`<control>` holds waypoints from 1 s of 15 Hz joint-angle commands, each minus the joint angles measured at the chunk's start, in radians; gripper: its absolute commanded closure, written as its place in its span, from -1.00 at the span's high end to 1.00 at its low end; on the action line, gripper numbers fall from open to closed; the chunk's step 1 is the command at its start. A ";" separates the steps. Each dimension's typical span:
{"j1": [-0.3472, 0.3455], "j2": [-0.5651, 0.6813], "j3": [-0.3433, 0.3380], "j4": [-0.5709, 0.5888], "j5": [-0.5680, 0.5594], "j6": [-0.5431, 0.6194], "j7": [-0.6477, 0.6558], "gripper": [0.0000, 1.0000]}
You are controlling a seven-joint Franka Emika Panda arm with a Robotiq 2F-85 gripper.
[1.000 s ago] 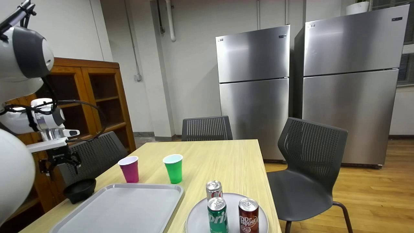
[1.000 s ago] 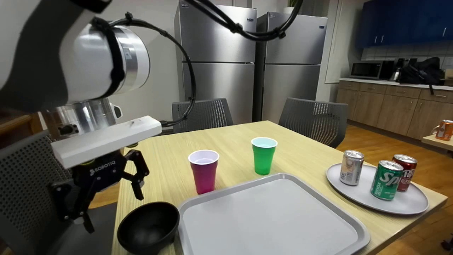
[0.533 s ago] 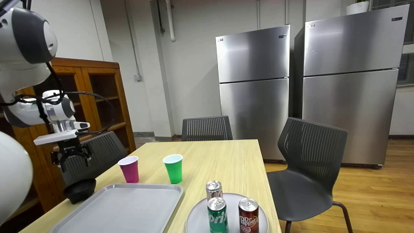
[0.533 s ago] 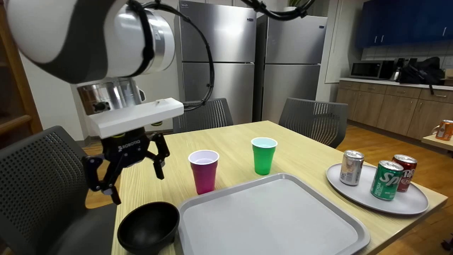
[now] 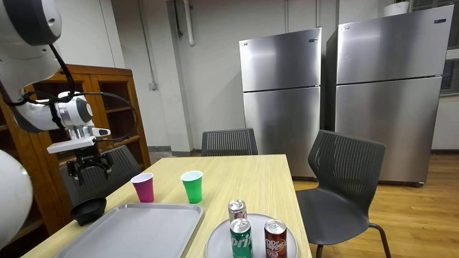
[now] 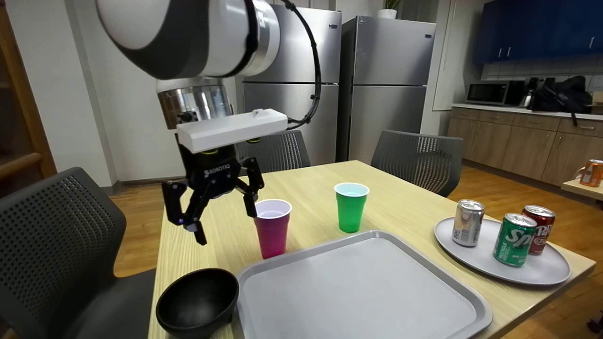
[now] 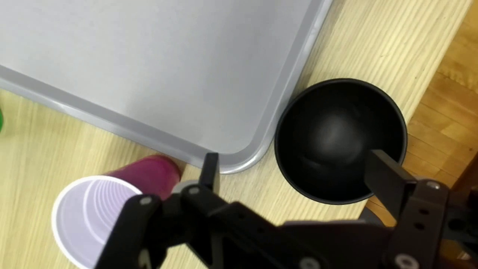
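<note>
My gripper [image 6: 227, 227] is open and empty. It hangs above the table, higher than a black bowl [image 6: 198, 301] and beside a purple cup [image 6: 272, 235]. In an exterior view one finger overlaps the cup's rim; I cannot tell that they touch. In the wrist view the fingers [image 7: 293, 160] point toward the table; one lies over the bowl [image 7: 338, 130], the other near the purple cup [image 7: 153, 173] and the tray corner [image 7: 239, 162]. The bowl sits at the table edge beside the grey tray [image 6: 362, 292]. A green cup [image 6: 351, 212] stands beyond the tray.
A round plate [image 6: 551, 277] holds a silver can [image 6: 468, 223], a green Sprite can [image 6: 515, 240] and a Dr Pepper can [image 6: 541, 226]. Dark chairs [image 6: 52, 245] stand around the table. A wooden cabinet [image 5: 114, 104] and two fridges [image 5: 281, 107] stand behind.
My gripper has moved from beside the table's edge, above the chair, in over the table toward the purple cup, and has risen a little. It stayed open. The bowl, cups, tray and cans have not moved.
</note>
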 commanded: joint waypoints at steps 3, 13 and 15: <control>-0.107 -0.169 0.035 -0.206 0.059 0.064 -0.024 1.00; -0.279 -0.388 0.010 -0.503 0.097 0.189 -0.126 1.00; -0.316 -0.423 0.001 -0.550 0.115 0.211 -0.146 1.00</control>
